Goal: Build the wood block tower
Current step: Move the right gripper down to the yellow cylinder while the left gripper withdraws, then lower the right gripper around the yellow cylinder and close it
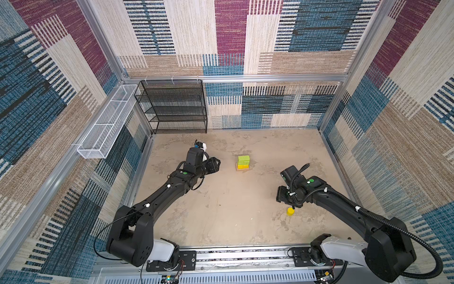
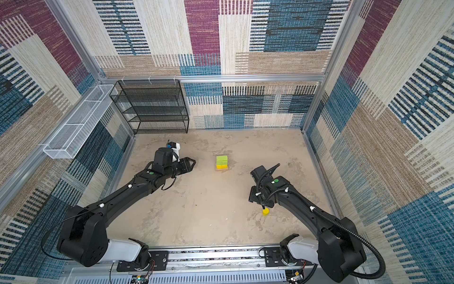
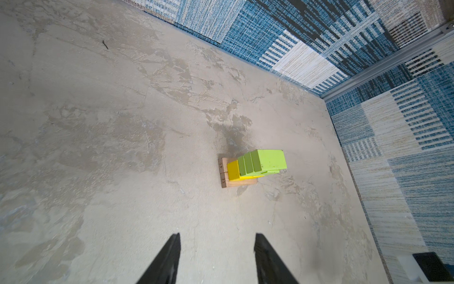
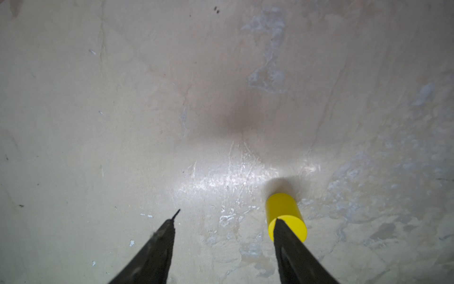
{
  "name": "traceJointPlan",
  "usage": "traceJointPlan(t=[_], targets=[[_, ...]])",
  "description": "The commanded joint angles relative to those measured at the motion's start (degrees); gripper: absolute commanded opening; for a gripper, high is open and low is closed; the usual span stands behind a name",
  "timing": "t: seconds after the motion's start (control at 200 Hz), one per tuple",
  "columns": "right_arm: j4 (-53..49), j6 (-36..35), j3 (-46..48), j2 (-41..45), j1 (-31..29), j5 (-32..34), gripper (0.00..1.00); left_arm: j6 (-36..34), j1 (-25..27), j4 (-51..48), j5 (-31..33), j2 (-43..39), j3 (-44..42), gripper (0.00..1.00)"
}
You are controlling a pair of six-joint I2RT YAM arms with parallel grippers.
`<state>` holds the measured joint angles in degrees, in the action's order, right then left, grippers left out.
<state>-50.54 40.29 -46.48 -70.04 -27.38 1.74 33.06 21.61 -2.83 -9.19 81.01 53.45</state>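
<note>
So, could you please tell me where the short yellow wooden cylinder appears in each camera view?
In a top view: short yellow wooden cylinder on the table, right of centre, towards the front.
In a top view: same spot.
Left wrist: not in it.
Right wrist: in view, partly behind a black finger.
Shared landmark: green-and-yellow block stack, in both top views and the left wrist.

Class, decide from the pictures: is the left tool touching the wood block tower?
Apart. In the left wrist view, a stretch of bare table lies between the left tool and the wood block tower.
</note>
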Motion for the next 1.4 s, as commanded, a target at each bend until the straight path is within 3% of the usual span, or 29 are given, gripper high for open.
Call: traceJointPlan(t=[0.0, 0.31, 0.666, 1.042, 1.397], targets=[[-2.14, 2.30, 0.42, -0.38, -0.47, 3.10, 0.66, 1.00, -0.12, 1.42, -0.21, 0.46, 0.26, 0.53], [-5.27, 3.30, 1.59, -1.58, -1.01, 5.73, 0.72, 0.91, -0.07, 1.42, -0.65, 2.11, 0.86, 0.53], [-5.20, 3.17, 4.61, -0.67, -1.28, 2.79, 0.72, 1.04, -0.16, 1.44, -1.53, 3.18, 1.30, 0.52], [-2.06, 2.51, 5.96, -1.88, -1.36, 1.67, 0.54, 1.22, -0.21, 1.51, -2.06, 3.53, 1.48, 0.52], [-0.18, 2.37, 6.36, -2.47, -1.36, 1.81, 0.49, 1.22, -0.16, 1.51, -2.15, 3.89, 1.65, 0.52]])
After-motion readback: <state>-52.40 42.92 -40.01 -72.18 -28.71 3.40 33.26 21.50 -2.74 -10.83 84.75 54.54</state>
